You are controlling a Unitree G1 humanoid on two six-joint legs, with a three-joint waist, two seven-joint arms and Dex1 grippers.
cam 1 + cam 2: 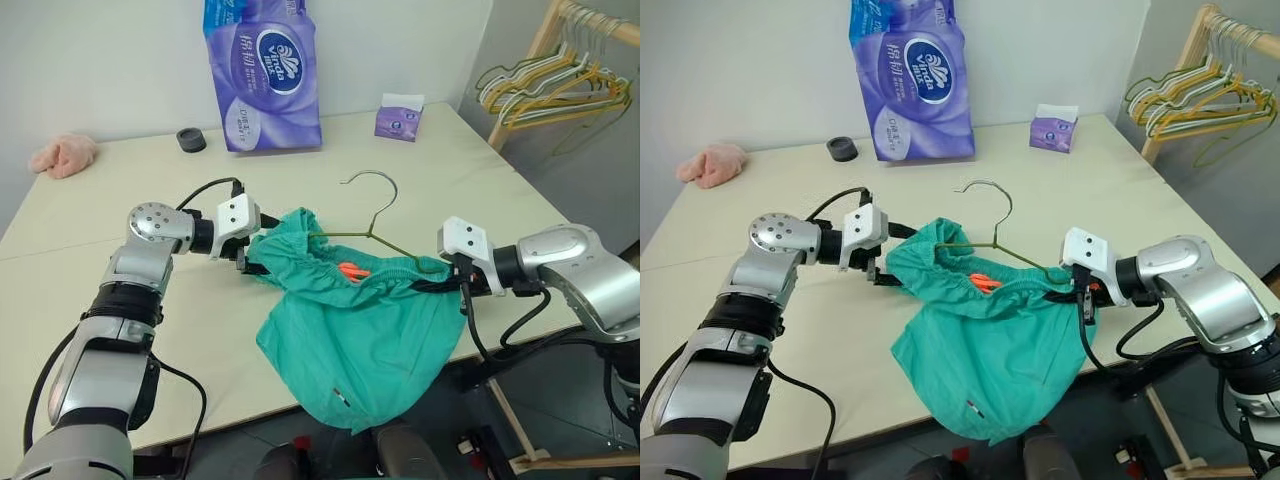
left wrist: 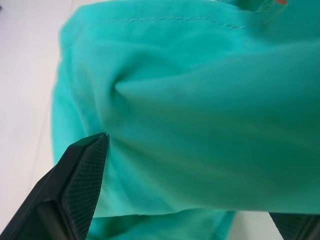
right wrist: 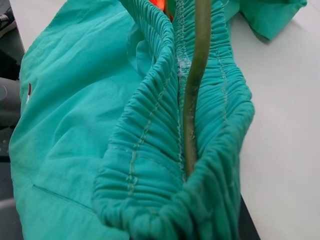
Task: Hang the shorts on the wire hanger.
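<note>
The teal shorts point(image 1: 352, 340) hung over the table point(image 1: 120, 200) edge, waistband threaded on the wire hanger point(image 1: 372, 232). The right gripper point(image 1: 448, 284) was clamped on waistband and wire; the left gripper point(image 1: 243, 262) was spread wide, holding nothing. Unsupported, the left waistband corner could slide off the hanger arm

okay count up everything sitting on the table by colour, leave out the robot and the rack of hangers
Teal-green: 1, the shorts
Olive-green: 1, the wire hanger
Purple: 2, the toilet roll pack and the small tissue pack
Pink: 1, the cloth lump
Black: 1, the round cap
Total: 6
</note>
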